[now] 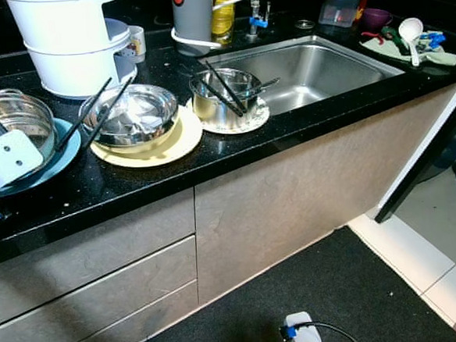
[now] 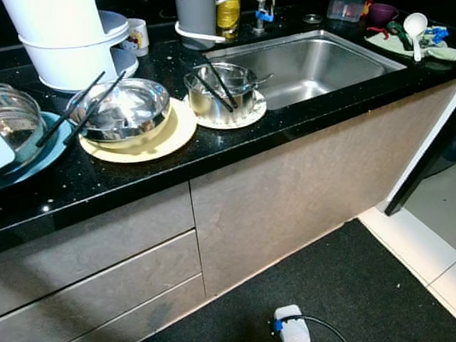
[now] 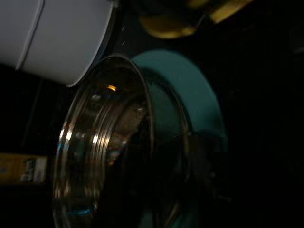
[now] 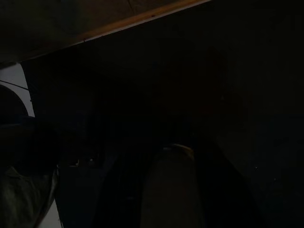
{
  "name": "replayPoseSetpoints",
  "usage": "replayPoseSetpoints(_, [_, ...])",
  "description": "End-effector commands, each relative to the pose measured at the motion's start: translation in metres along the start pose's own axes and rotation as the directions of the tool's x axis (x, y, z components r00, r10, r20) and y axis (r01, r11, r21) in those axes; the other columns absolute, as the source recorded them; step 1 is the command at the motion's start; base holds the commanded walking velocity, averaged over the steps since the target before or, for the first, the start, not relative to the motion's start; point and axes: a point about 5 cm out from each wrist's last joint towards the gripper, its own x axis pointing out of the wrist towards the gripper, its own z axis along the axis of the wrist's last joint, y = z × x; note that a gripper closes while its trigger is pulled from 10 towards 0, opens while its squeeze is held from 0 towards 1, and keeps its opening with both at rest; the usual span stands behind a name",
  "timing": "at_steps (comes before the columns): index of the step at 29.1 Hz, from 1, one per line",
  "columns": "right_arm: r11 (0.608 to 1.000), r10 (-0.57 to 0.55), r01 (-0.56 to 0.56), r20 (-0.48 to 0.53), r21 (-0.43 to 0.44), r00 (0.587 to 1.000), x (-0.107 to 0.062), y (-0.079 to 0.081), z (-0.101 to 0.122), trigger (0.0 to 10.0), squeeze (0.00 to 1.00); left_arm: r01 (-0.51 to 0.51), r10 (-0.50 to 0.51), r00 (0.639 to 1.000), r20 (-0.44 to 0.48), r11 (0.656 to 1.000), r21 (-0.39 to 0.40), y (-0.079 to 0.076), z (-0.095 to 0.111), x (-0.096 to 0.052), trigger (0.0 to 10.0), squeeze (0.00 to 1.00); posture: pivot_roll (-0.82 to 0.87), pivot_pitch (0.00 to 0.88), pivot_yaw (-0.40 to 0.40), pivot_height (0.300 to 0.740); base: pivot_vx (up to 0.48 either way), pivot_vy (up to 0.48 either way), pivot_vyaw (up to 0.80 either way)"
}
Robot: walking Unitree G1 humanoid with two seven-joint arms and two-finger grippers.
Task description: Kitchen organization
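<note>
Not much organised yet, by the look of it: the black countertop [image 1: 234, 151] is crowded w/ dishware and the steel sink [image 1: 315, 67] looks bare, so I'd say nearly all of the tidying is left. Biggest thing is the white stacked pot [image 1: 70, 37] at the back left, w/ a grey canister [image 1: 193, 13] and a yellow bottle [image 1: 222, 13] beside it near the tap. In front sit three sets: a steel bowl [image 1: 17, 123] on a teal plate [image 1: 59, 159] at far left, a wide steel bowl [image 1: 130, 115] on a cream plate [image 1: 175, 143] in the middle w/ black chopsticks [image 1: 98, 109] resting across its rim, and a small steel pot [image 1: 223, 97] on a patterned saucer [image 1: 257, 118] just beside the sink, also w/ chopsticks leaning in it. Far right of the sink, a white ladle [image 1: 411, 33] lies on a green cloth [image 1: 396, 50]. The left arm is raised at the far-left edge, its white wrist housing [image 1: 4, 163] over the teal plate, and its wrist cam looks close on at that steel bowl's rim; can't tell if the fingers are spread or closed. Right arm seems to hang idle in the dark, its fingers likewise impossible to judge.
</note>
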Motion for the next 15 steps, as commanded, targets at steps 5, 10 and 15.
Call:
replayPoseSetpoints(5, [1.0,-0.004,0.005,-0.034,0.005,0.999,-0.002,-0.002,-0.008,10.0,0.0,0.013,-0.012,0.999,0.041,0.999,-0.036,0.003,0.01,0.001,10.0,0.0,-0.01,0.131,-0.066,0.74,0.0,0.0,0.0])
replayPoseSetpoints(10, [1.0,-0.004,0.005,-0.034,0.007,0.999,-0.002,-0.002,-0.009,10.0,0.0,0.027,0.0,0.99,0.141,0.982,-0.188,0.014,0.024,-0.004,10.0,0.0,-0.01,0.13,-0.062,0.74,0.0,0.0,0.0])
replayPoseSetpoints(15, [1.0,-0.002,0.002,-0.034,0.011,0.999,-0.002,0.0,-0.01,10.0,0.0,0.103,-0.025,0.973,0.231,0.938,-0.33,0.025,0.033,-0.018,10.0,0.0,0.0,0.134,-0.062,0.74,0.0,0.0,0.0])
